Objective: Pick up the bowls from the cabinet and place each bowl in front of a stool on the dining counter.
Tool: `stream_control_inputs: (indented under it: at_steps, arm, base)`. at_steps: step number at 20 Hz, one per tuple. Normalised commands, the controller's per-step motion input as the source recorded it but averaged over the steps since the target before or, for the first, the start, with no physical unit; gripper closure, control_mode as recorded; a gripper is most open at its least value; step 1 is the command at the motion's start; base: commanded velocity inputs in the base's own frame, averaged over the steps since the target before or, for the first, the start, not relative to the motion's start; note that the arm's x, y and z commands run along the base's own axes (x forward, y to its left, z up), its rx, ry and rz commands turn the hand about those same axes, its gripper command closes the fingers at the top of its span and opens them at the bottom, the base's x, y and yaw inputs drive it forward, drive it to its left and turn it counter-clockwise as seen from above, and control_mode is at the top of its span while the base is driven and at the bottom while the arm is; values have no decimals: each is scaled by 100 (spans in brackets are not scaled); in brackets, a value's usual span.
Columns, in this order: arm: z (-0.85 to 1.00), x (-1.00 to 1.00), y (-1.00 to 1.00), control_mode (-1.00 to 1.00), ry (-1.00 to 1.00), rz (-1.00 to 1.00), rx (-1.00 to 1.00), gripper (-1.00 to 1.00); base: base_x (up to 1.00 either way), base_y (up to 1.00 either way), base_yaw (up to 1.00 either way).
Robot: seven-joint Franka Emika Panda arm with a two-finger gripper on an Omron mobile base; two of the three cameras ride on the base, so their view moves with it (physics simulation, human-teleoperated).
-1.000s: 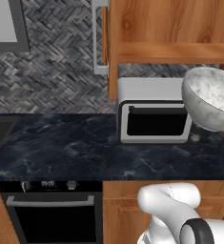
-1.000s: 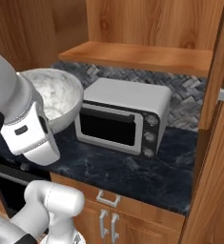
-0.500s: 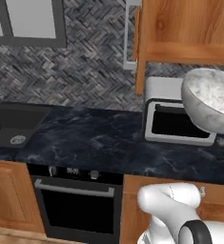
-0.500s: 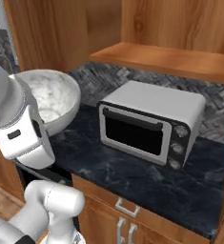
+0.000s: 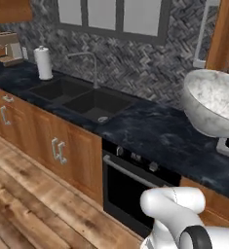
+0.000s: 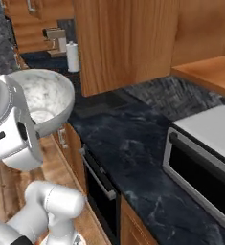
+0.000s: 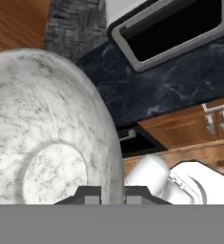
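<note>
The grey-white marbled bowl (image 7: 42, 138) hangs in the air, and my gripper (image 7: 112, 194) is shut on its rim, one fingertip inside and one outside. In the left base view the bowl (image 5: 213, 102) floats at the right above the black counter, its mouth tilted toward the camera. From the right base view the bowl (image 6: 42, 98) sits at the left against my white hand. The cabinet's upright wooden panel (image 6: 123, 43) and open shelf (image 6: 214, 72) stand behind and to the right. The dining counter and the stool are out of view.
A black marbled worktop (image 5: 150, 131) carries a double sink (image 5: 82, 97) with a faucet (image 5: 89, 63) and a paper towel roll (image 5: 43, 63). A built-in oven (image 5: 135, 189) sits below. A silver toaster oven (image 6: 205, 158) stands at the right. Wooden floor (image 5: 28, 204) lies open at the left.
The whole picture has swung as the base turned: the toaster oven slid off to the right and the sink came into sight. The bowl stays in the same grip.
</note>
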Motion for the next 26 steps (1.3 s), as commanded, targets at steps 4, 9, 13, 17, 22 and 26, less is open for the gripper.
stream_control_inputs:
  at_steps: [4,9,13,17,22,26]
  arm:
    - [0,0,0,100,0,0,0,100]
    - [0,0,0,100,0,0,0,100]
    - [0,0,0,100,0,0,0,100]
    - [0,0,0,100,0,0,0,100]
    - [0,0,0,100,0,0,0,100]
    - [0,0,0,100,0,0,0,100]
  base:
    - [-2,37,84]
    - [1,20,74]
    - [13,19,68]
    - [32,19,61]
    - [33,10,54]
    - [0,6,54]
